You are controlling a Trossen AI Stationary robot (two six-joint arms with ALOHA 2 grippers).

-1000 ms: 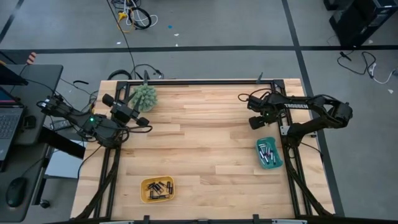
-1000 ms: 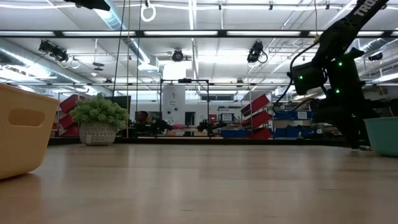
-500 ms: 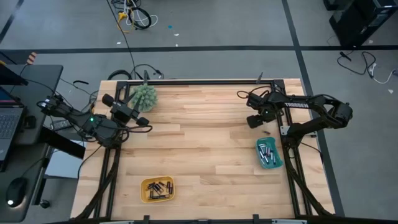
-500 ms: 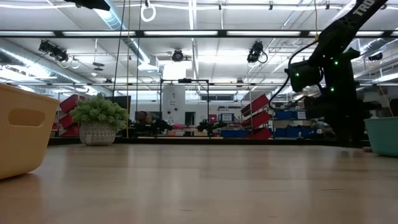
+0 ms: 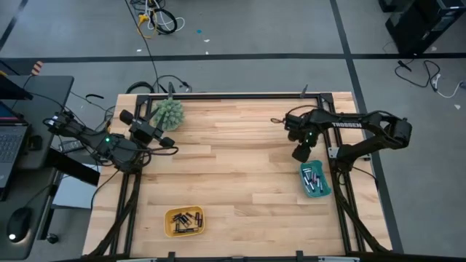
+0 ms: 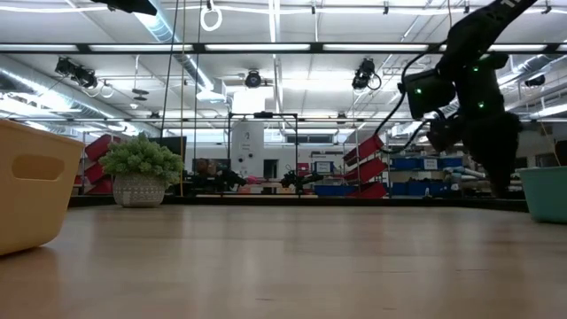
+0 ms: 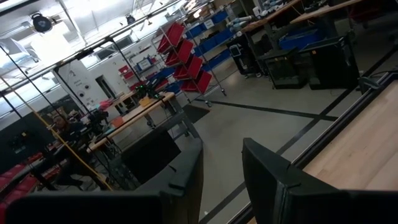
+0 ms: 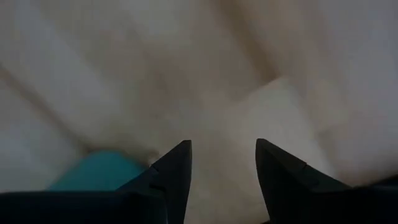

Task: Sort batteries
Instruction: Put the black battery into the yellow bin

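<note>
R gripper (image 5: 301, 153) above table (image 5: 240, 175), just beside teal tray (image 5: 315, 180); fingers (image 8: 177, 168) spread, nothing between. Wrist view blurred. Batteries (image 5: 312, 179) in teal tray, more in yellow tray (image 5: 184, 221). L gripper (image 7: 221, 180) parked far left, fingers apart, tips in view.

Workshop hall, grey floor (image 5: 240, 44).
Red bin racks (image 6: 365, 158) beside a white cabinet (image 6: 247, 142); ceiling strip lights (image 6: 266, 47) above.

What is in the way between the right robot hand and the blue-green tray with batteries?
Nothing visible. The right gripper hangs open above bare table just beside the teal tray, whose batteries lie uncovered.
</note>
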